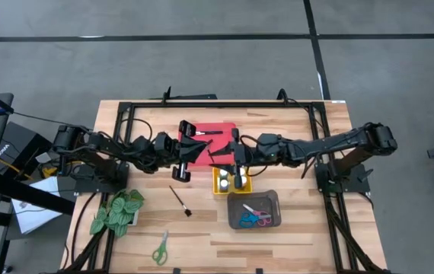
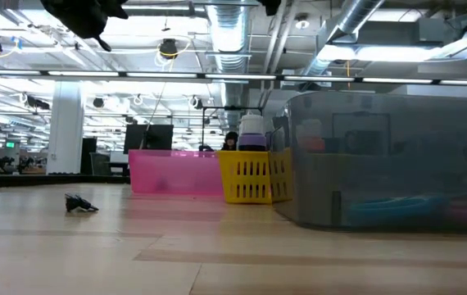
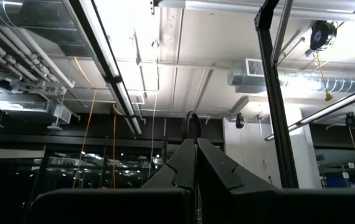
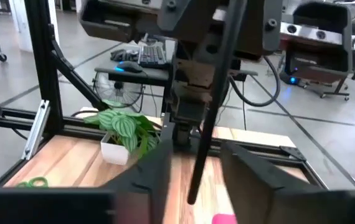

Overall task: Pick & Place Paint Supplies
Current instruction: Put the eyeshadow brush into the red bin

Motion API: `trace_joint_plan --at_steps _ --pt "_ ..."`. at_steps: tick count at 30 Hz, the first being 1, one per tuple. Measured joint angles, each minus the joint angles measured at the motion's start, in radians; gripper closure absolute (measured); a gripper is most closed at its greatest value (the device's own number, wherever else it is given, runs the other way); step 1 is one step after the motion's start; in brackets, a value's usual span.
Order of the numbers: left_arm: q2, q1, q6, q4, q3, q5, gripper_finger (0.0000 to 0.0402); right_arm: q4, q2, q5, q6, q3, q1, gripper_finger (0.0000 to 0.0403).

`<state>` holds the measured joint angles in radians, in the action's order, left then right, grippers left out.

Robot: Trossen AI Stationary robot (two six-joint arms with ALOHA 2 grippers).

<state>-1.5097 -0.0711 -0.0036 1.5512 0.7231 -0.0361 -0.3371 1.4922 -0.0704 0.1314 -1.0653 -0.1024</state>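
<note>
My left gripper (image 3: 196,144) is shut and tipped upward, above the red tray (image 1: 221,128). A thin dark-handled paintbrush (image 4: 210,112) slants down from it. The brush's free end (image 4: 191,198) lies between the spread fingers of my open right gripper (image 4: 193,180), which reaches in from the table's right and touches nothing. A second brush (image 1: 180,199) lies flat on the table. Small bottles (image 1: 231,180) stand in the yellow tray (image 1: 217,190). Pink and blue scissors (image 1: 253,218) lie in the grey tray (image 1: 272,199). Green scissors (image 1: 160,247) lie near the table's near edge. My left gripper is shut with a thin dark piece of the paintbrush (image 3: 193,121) showing just beyond its fingertips. In the right wrist view the handle (image 4: 224,43) runs up past the gripper's body and out of the picture, so which part is pinched does not show. The brush is lifted clear and slants downward.
A green leafy plant (image 1: 118,213) stands at the near left of the table. A black frame (image 1: 217,105) runs around the table's far part. In the low view the red (image 2: 176,172), yellow (image 2: 254,176) and grey (image 2: 389,164) trays stand in a row.
</note>
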Motion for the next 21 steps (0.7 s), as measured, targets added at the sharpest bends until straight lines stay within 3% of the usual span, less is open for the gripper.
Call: trace_joint_plan --at_steps 6,14,18,21 --pt "0.000 0.000 -0.001 -0.002 0.000 0.014 0.0401 0.000 0.000 -0.005 0.004 0.000 -0.002 0.0384" --pt "0.001 0.000 0.083 -0.004 0.000 0.021 0.0393 0.022 -0.020 0.002 -0.028 0.001 -0.004 0.0396" --pt "0.003 0.000 0.232 -0.008 0.000 -0.069 0.0372 0.065 -0.066 -0.004 -0.050 0.001 -0.005 0.0398" --pt "0.013 0.001 0.373 -0.025 -0.001 -0.192 0.0351 0.120 -0.111 -0.003 -0.058 0.000 -0.016 0.0398"
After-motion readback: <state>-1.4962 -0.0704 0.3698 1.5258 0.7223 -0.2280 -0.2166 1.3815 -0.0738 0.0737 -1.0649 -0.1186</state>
